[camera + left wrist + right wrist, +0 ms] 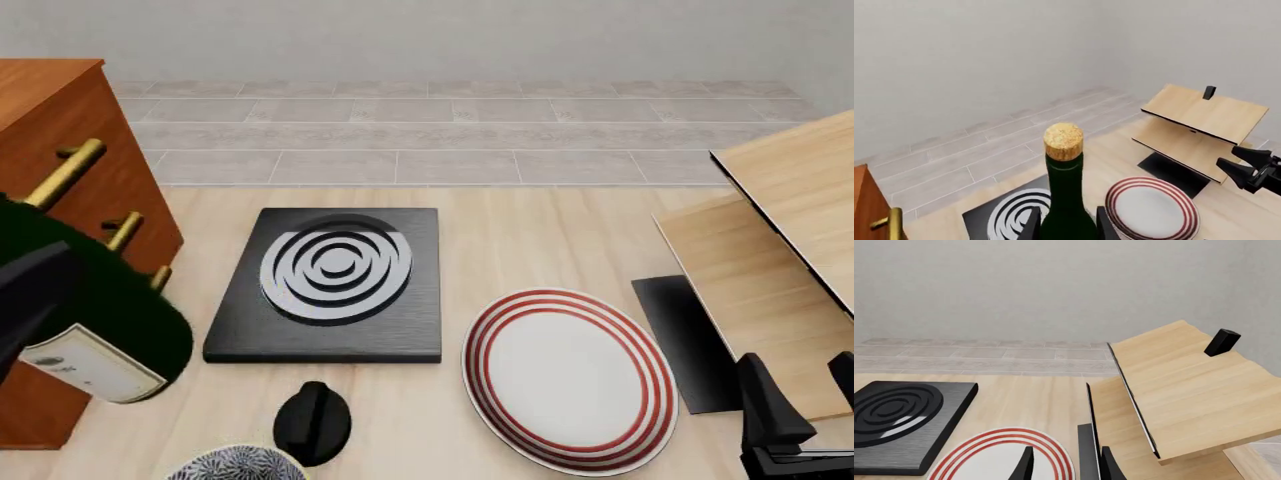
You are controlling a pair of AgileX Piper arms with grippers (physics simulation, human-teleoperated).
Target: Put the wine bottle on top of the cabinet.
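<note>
- wine bottle (1066, 200) is up off the desk (534, 240), gripped by the left hand (1067, 225), right beside the cabinet (67, 130)
- right hand (1064, 465) is narrow-ish, holding nothing, to the right of the striped plate (567, 375)

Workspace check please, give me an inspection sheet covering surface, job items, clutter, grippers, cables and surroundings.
Surface: light wood table.
Job's things: wine bottle upright, corked, held off the table in the left gripper; cabinet at the table's left, its top bare in the part shown.
Clutter: black burner plate, red-rimmed plate, black knob, patterned bowl, pale wood boards on a dark base.
Grippers: left shut on the bottle; right gripper open, holding nothing, to the right of the plate.
Cables: nothing seen.
Surroundings: tiled floor, plain grey wall.
</note>
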